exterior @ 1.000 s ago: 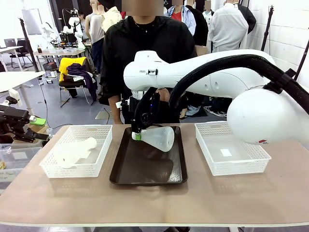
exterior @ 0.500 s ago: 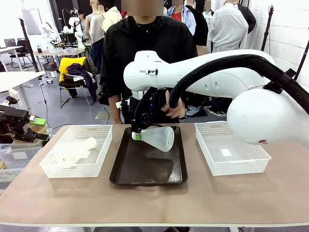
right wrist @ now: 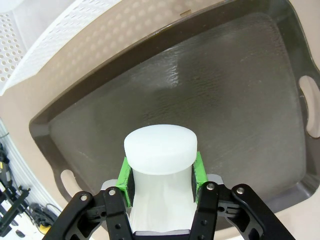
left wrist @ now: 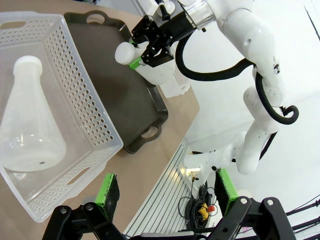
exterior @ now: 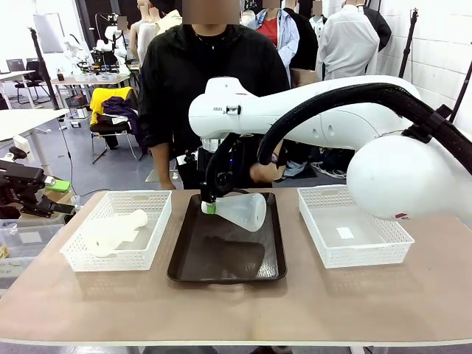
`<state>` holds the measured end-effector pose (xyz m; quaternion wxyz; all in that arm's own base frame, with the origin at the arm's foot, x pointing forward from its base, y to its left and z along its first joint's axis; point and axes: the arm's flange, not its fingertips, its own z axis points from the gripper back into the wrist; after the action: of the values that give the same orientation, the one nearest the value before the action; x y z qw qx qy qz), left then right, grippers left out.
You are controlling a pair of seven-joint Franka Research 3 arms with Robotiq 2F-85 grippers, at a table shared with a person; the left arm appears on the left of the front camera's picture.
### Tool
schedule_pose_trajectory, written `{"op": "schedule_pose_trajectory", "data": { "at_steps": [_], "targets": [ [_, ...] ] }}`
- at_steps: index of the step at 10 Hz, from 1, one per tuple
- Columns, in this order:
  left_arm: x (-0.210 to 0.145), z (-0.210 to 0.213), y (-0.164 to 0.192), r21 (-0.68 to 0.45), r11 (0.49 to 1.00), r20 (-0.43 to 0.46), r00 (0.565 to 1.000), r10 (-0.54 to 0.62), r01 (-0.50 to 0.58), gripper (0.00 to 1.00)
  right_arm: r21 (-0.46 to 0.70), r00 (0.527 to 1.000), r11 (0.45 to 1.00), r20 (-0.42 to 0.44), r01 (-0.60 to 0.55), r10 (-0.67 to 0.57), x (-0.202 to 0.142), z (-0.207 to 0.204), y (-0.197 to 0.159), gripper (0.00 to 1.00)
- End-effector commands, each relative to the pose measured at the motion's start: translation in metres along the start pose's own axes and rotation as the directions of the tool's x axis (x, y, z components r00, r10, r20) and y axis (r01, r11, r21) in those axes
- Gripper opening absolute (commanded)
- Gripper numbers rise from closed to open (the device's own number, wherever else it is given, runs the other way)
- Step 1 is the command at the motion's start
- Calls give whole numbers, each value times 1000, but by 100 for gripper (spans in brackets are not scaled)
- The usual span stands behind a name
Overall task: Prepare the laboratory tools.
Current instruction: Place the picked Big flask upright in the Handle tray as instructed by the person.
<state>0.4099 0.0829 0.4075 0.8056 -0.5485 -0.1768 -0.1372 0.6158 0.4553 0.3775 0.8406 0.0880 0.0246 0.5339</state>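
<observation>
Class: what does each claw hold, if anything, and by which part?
The right claw grips a translucent frosted-white plastic conical flask by its narrow neck, over the dark brown rectangular tray. The left claw is open, holding nothing.

Flask (right wrist: 159, 150) is frosted matt translucent plastic, tray (right wrist: 225, 100) finely grained with dull sheen, basket (left wrist: 85, 97) glossy white plastic, table (exterior: 221, 310) smooth, possibly laminate.

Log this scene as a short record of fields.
right gripper: jaws shut on the held flask at its neck
held flask: tipped sideways above the tray
second flask: lying on its side in the left basket
left gripper: jaws open, holding nothing
right basket: right of the tray
</observation>
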Motion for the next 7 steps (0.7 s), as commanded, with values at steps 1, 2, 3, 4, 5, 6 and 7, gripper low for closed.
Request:
{"op": "schedule_pose_trajectory", "data": {
  "at_steps": [1, 2, 3, 4, 5, 6, 7],
  "targets": [
    [-1, 1, -1, 1, 1000, 1, 1000, -2, 2, 100, -6, 1000, 1000, 10, -1, 1, 0, 2, 0, 0],
    [-1, 1, -1, 1, 1000, 1, 1000, -2, 2, 100, -6, 1000, 1000, 10, -1, 1, 0, 2, 0, 0],
    [-1, 1, -1, 1, 1000, 1, 1000, -2, 2, 100, -6, 1000, 1000, 10, -1, 1, 0, 2, 0, 0],
    [-1, 1, -1, 1, 1000, 1, 1000, -2, 2, 100, -6, 1000, 1000, 10, -1, 1, 0, 2, 0, 0],
    [-1, 1, -1, 1, 1000, 1, 1000, -2, 2, 100, -6, 1000, 1000, 10, -1, 1, 0, 2, 0, 0],
    [-1, 1, -1, 1, 1000, 1, 1000, -2, 2, 100, -6, 1000, 1000, 10, -1, 1, 0, 2, 0, 0],
    [-1, 1, -1, 1, 1000, 1, 1000, -2, 2, 100, -6, 1000, 1000, 10, -1, 1, 0, 2, 0, 0]
  ]
}}
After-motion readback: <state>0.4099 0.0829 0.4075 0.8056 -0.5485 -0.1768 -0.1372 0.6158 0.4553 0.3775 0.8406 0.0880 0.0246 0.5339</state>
